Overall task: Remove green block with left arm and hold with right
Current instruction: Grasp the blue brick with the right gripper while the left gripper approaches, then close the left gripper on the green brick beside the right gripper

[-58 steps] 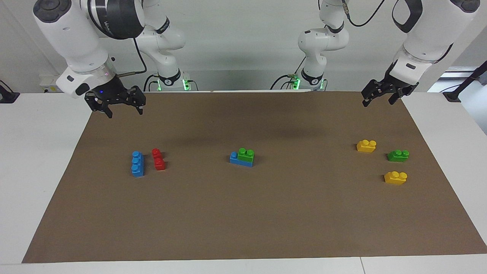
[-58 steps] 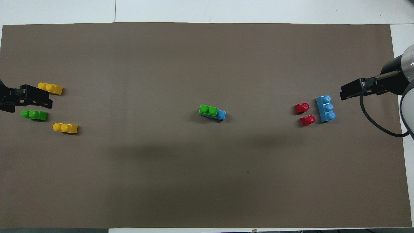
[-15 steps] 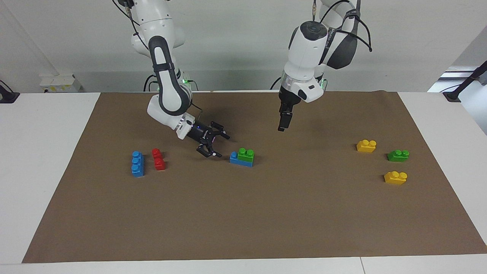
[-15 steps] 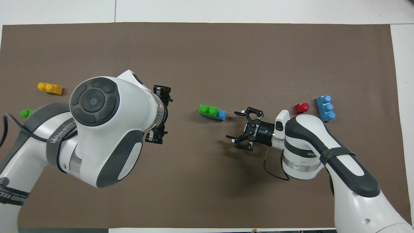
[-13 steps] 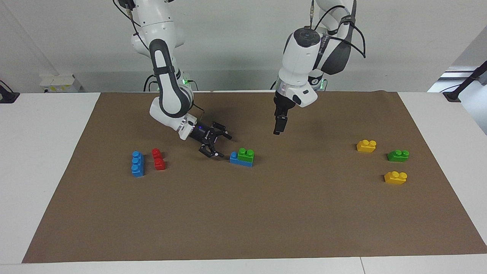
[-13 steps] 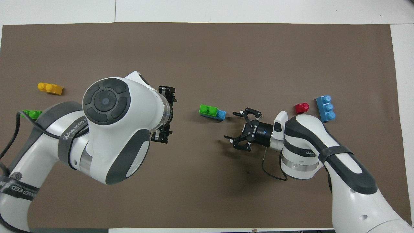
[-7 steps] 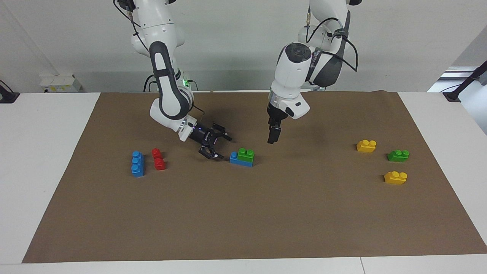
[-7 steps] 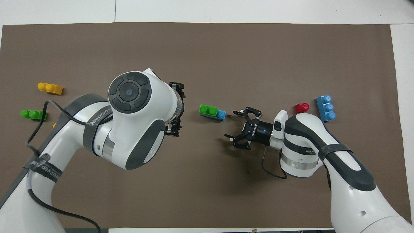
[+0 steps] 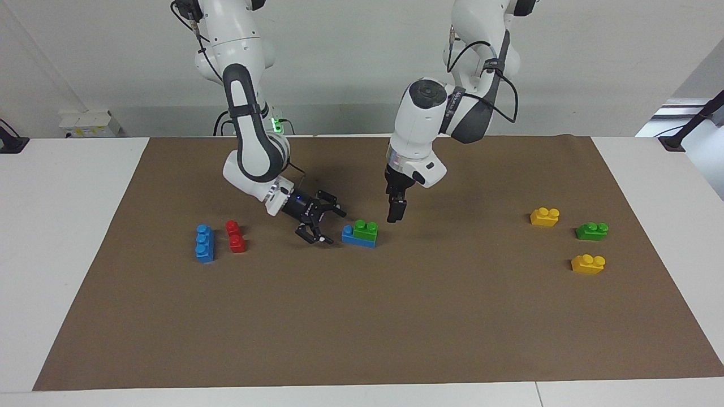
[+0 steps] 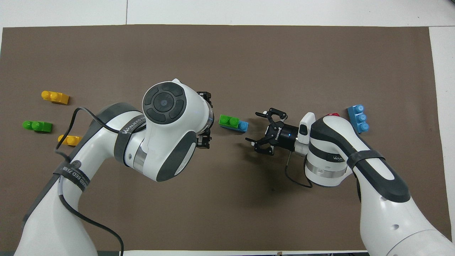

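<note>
One high camera faces the robots across the brown mat [image 9: 362, 316]; another looks steeply down, perhaps slightly closer.

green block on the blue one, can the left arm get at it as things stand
Probably yes. The left gripper hangs open just beside the green block, nothing between them. The right gripper, open, is low by the blue block's other end, clear of the green.

The counter [image 9: 56, 226] is white, covered by a plain brown mat [image 9: 362, 316]. The green block [image 9: 366, 228] is bright green on a blue brick [image 9: 352, 237]. Other bricks are blue [image 9: 204, 243], red [image 9: 235, 236], red, yellow [image 9: 544, 216], yellow [image 9: 587, 264] and green [image 9: 591, 230]. Both arms are white with black bands; both claws, right [image 9: 322, 225] and left [image 9: 394, 211], are black.
</note>
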Tool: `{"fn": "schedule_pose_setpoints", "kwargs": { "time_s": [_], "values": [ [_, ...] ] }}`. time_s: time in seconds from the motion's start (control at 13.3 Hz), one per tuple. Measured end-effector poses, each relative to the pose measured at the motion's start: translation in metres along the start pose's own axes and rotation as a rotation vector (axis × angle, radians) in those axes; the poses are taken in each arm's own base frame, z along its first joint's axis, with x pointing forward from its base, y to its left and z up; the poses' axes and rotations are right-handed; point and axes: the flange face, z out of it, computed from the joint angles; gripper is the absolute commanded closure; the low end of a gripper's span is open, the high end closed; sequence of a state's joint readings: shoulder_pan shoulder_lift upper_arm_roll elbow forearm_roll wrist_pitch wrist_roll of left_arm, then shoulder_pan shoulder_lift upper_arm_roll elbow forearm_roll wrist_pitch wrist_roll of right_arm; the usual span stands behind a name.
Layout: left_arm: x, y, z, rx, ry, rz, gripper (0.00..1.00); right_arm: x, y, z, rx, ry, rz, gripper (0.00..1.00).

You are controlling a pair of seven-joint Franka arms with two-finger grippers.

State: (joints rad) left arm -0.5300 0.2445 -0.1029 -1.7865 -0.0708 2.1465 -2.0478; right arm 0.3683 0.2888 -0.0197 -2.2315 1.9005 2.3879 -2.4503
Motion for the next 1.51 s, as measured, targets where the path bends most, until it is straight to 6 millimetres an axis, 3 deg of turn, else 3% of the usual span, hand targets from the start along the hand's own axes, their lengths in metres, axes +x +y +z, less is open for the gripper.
{"fn": "schedule_pose_setpoints", "kwargs": {
  "time_s": [0.3,0.83,1.13,1.51],
  "values": [
    [-0.024,0.007,0.03,0.027,0.004,-0.027,0.0,0.012,0.009,0.014,-0.026,-0.023,-0.032,0.0],
    [-0.027,0.015,0.047,0.037,0.012,-0.059,0.0,0.01,0.002,0.029,-0.021,-0.06,-0.045,0.0],
    [-0.027,0.015,0.056,0.043,0.016,-0.067,0.0,0.02,0.001,0.035,-0.025,-0.063,-0.065,0.0],
    [-0.032,0.018,0.063,-0.002,0.023,-0.083,0.0,0.017,0.003,0.04,-0.026,-0.068,-0.064,0.27]
  ]
}}
